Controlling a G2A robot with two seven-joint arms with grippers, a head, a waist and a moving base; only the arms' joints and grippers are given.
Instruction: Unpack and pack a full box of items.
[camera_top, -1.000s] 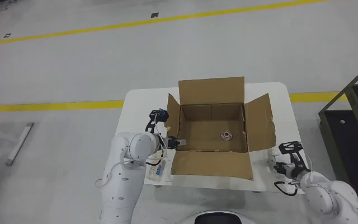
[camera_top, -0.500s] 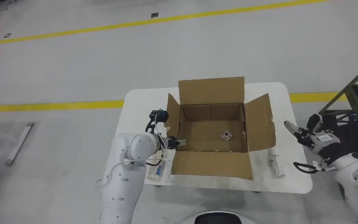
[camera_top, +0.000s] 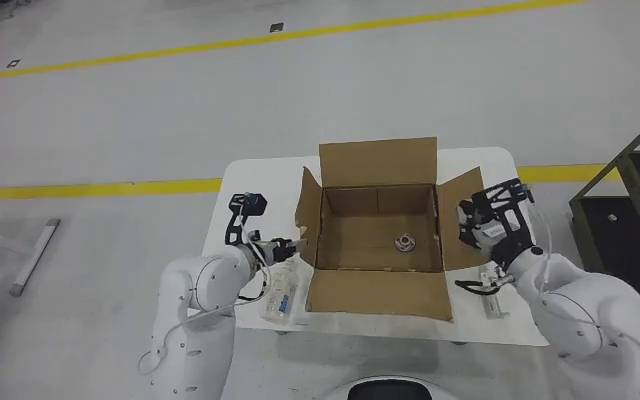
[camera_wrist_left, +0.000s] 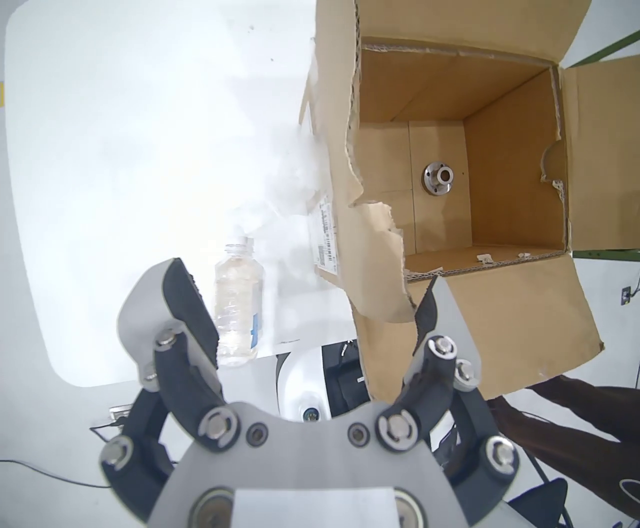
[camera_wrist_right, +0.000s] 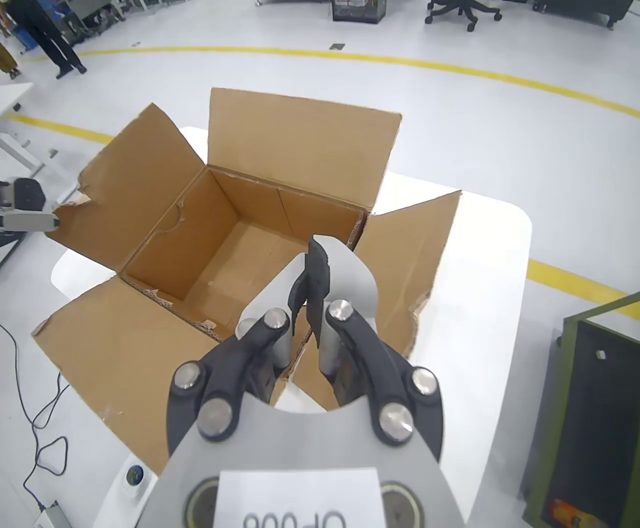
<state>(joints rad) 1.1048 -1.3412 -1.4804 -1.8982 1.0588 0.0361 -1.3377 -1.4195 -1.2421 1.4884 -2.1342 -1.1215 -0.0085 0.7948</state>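
Left gripper spread wide beside box; right gripper pinched together.

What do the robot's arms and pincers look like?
The left arm and right arm are rounded white shells with black cables near the wrists. The left pincer and right pincer have silver plates, black bolted links, and grey fingers with black pads.

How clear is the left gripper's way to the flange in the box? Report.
Probably yes, from above: the cardboard box stands open and the metal flange lies alone on its floor. The left gripper, open, sits outside beside the torn side flap, so it must rise over that first.
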